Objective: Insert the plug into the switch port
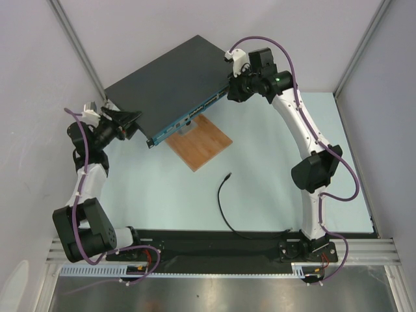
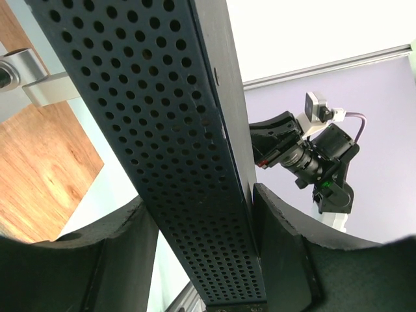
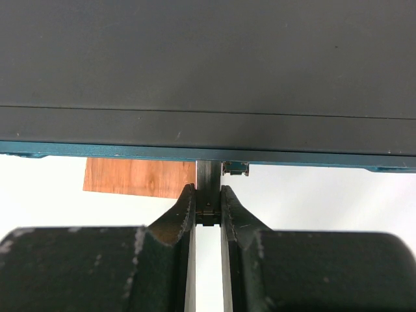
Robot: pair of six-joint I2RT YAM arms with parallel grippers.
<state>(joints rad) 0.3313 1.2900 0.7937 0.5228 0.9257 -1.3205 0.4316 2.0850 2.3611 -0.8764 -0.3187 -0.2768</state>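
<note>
The switch, a wide dark-grey box (image 1: 172, 75), is held up over the table's back with its teal front strip (image 1: 192, 117) and its row of ports facing front right. The plug (image 1: 227, 175) lies loose on the table and ends a thin black cable (image 1: 223, 208). My left gripper (image 1: 135, 123) is shut across the box's perforated left side (image 2: 162, 130). My right gripper (image 1: 231, 91) is at the strip's right end. In the right wrist view it (image 3: 208, 192) is shut on a small dark piece that sticks out under the strip (image 3: 97, 151). What the piece is I cannot tell.
A brown wooden board (image 1: 200, 143) lies under the box's front edge, with a short grey metal piece (image 1: 185, 127) beside it. Grey walls close in the left, back and right. The cable runs down to the black base rail (image 1: 214, 244).
</note>
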